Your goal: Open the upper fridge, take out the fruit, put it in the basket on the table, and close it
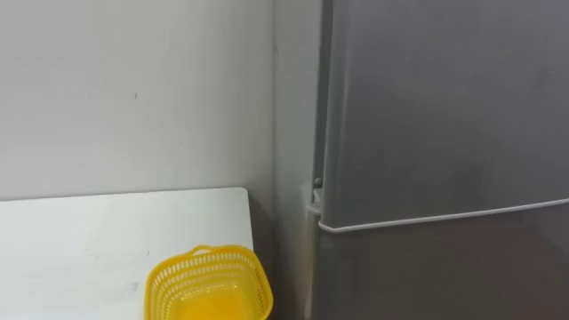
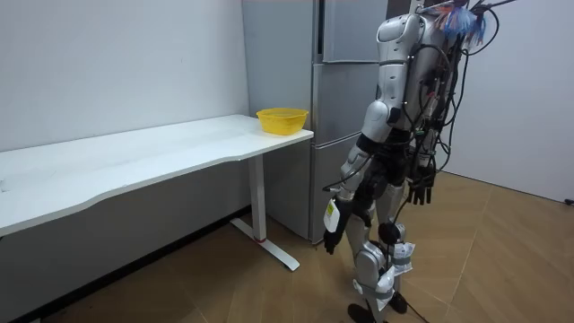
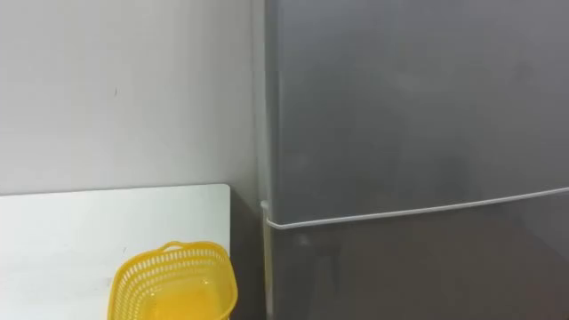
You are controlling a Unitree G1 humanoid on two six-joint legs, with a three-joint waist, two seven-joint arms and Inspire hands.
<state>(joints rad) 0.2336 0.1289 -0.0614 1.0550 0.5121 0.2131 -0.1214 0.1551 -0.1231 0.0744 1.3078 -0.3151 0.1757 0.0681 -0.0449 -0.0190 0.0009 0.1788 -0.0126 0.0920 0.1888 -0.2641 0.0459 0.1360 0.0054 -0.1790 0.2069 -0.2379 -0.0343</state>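
Currently both arms hang straight down, just short of the fridge [image 1: 444, 107]: left hand [image 2: 332, 235] and right hand [image 2: 421, 191] by the thighs, fingers loose, slightly apart, empty. Upper door [image 3: 409, 98] closed, contents hidden. Yellow basket [image 1: 209, 283] on table [image 1: 89, 240] left of fridge.

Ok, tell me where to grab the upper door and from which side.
Likely its right edge, coming from the right: the upper door shows a flat face with no handle, and a small bracket that looks like a hinge sits at its left edge by the seam.
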